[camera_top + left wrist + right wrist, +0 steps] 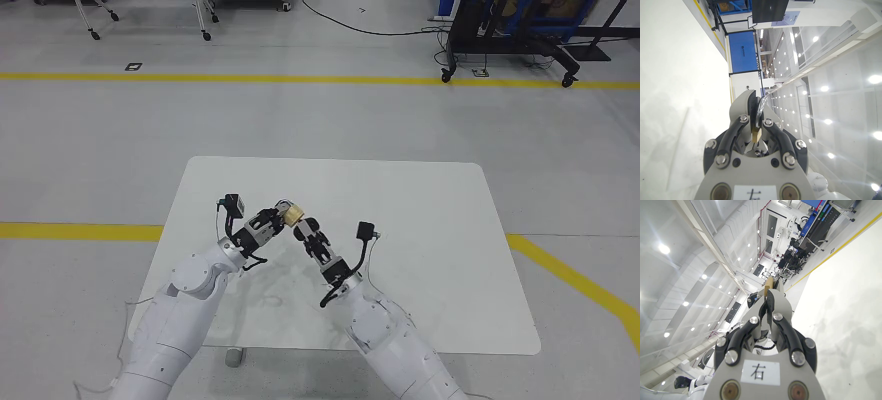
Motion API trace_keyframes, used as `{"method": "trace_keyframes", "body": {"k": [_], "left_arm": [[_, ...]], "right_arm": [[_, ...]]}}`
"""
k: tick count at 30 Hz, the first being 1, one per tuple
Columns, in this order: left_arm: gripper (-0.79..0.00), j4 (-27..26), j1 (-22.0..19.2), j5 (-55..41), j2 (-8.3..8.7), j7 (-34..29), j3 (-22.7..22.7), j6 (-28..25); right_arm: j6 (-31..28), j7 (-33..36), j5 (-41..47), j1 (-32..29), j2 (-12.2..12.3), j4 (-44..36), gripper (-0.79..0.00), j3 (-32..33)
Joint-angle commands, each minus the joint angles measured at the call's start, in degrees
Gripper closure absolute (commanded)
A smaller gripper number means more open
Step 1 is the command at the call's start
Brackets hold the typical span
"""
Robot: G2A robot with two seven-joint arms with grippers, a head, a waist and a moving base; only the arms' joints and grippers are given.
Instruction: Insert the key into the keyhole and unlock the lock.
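The two grippers meet tip to tip above the white table (430, 200), a little left of its middle. A brass padlock (291, 212) sits between them. In the right wrist view the padlock (768, 284) shows edge-on, sticking out past the fingertips of my right gripper (766, 295), which is at the key, up against the lock. My left gripper (758, 106) is shut on the padlock: the silver shackle (762, 103) shows between its fingers and the brass body (756, 135) lies back toward the palm. Where the key meets the lock is hidden. In the top view the left gripper (270, 220) is left of the right gripper (303, 230).
The white table stands on a grey floor with yellow lines (300, 77). Both forearms cross the table's near edge (270, 345). A dark wheeled frame (510, 40) stands far back on the right.
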Motion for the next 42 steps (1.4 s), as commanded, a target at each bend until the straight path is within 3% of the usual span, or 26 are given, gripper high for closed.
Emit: {"method": "trace_keyframes", "body": {"k": [1,13,15,16,17,18,21,25,27,32,42], "left_arm": [[0.000,0.12,0.12,-1.02,0.01,-0.12,-0.42,-0.23],[0.000,0.68,0.40,-5.00,-0.02,-2.54,-1.37,-0.28],[0.000,0.71,0.44,-5.41,-0.02,-3.01,-1.52,-0.88],[0.000,0.53,0.56,-5.49,-0.02,-3.30,-1.54,-1.47],[0.000,0.41,0.71,-5.51,-0.02,-3.43,-1.57,-2.01],[0.000,0.29,0.87,-5.40,-0.02,-3.54,-1.58,-2.44],[0.000,0.03,1.20,-5.75,-0.01,-4.00,-1.72,-3.26],[0.000,-0.18,1.55,-6.10,0.02,-4.50,-2.00,-4.14],[0.000,-0.36,1.70,-5.74,0.04,-4.49,-2.02,-4.42],[0.000,-0.85,1.96,-4.94,0.05,-4.61,-1.82,-4.59],[0.000,-1.29,2.12,-3.40,0.08,-4.18,-1.60,-4.58]], "right_arm": [[-1.33,-0.11,0.58,0.01,-0.01,0.32,-0.785,0.15],[-1.41,0.04,0.99,-0.12,-0.02,0.07,-0.785,0.09],[-2.44,4.86,10.10,-1.69,-0.04,-2.23,-0.770,-0.22],[-2.22,8.19,14.44,-2.04,0.12,-3.35,-0.499,0.16],[-1.59,12.81,20.00,-2.78,0.28,-4.58,-0.342,0.06],[-0.39,17.97,25.95,-3.33,0.53,-6.05,-0.256,0.35],[3.45,26.86,34.40,-4.29,1.57,-8.28,-0.142,3.47],[7.15,29.26,38.23,-5.06,2.18,-9.51,-0.099,5.74],[8.90,30.13,39.98,-5.13,2.28,-9.87,-0.012,6.04],[12.30,31.07,41.51,-4.30,2.41,-9.32,0.000,6.17],[13.36,30.13,41.04,-3.15,2.23,-7.71,0.000,4.87]]}}
